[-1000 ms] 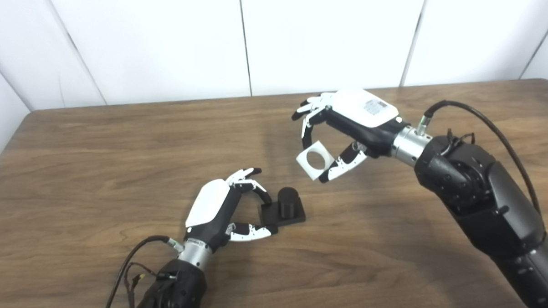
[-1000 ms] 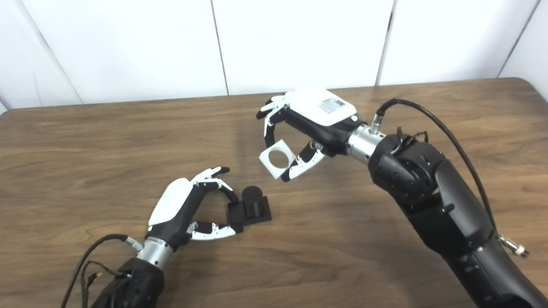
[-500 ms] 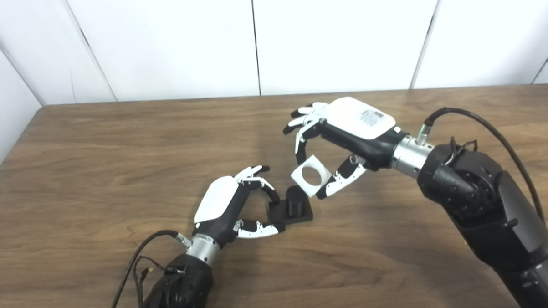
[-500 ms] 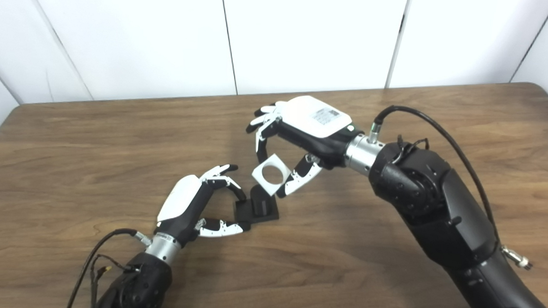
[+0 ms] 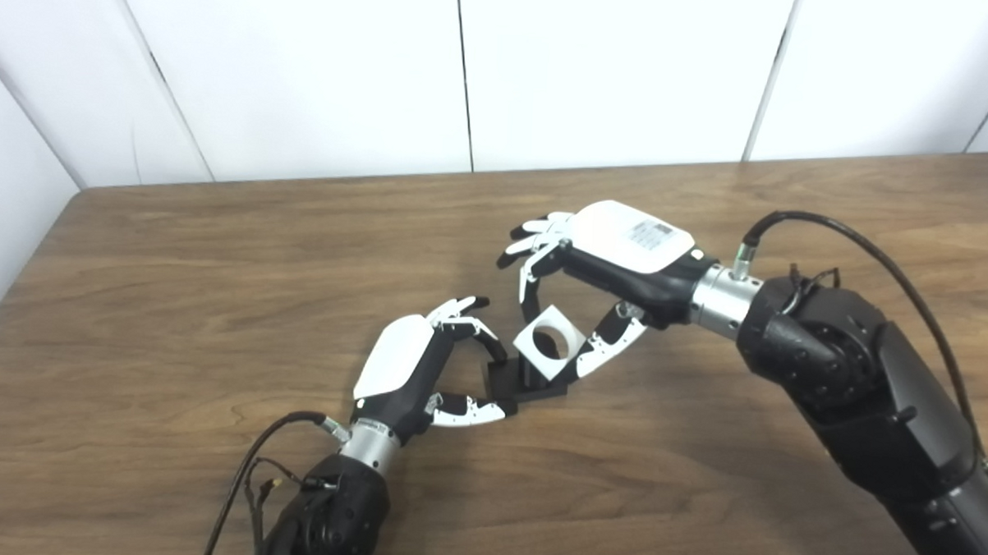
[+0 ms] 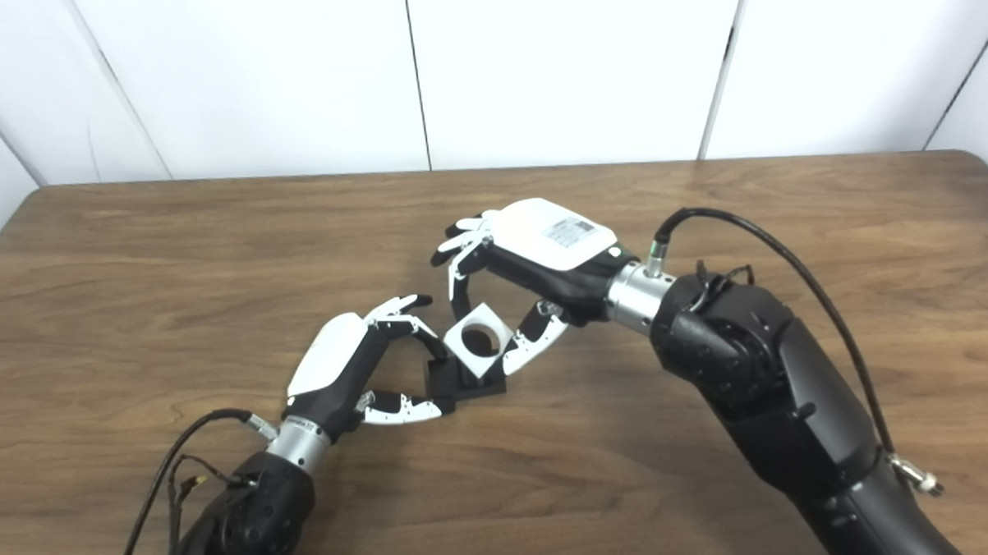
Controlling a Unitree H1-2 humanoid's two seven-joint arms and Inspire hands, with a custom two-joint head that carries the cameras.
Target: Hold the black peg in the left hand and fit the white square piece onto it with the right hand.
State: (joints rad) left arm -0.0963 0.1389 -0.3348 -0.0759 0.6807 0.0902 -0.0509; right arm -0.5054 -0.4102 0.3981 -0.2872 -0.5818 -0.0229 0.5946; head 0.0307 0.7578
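Left eye view: left hand (image 5: 413, 372) gripping black peg (image 5: 530, 379) on surface (image 5: 173, 299); right hand (image 5: 605, 269) pinching white square (image 5: 548, 353) over it, at 1 o'clock.

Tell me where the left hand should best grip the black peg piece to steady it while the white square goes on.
Grip the flat base of the black peg at its left edge, coming in from the left as the left hand does. The upright peg must stay bare, since the white square piece, held tilted by the right hand, sits over it from the right.
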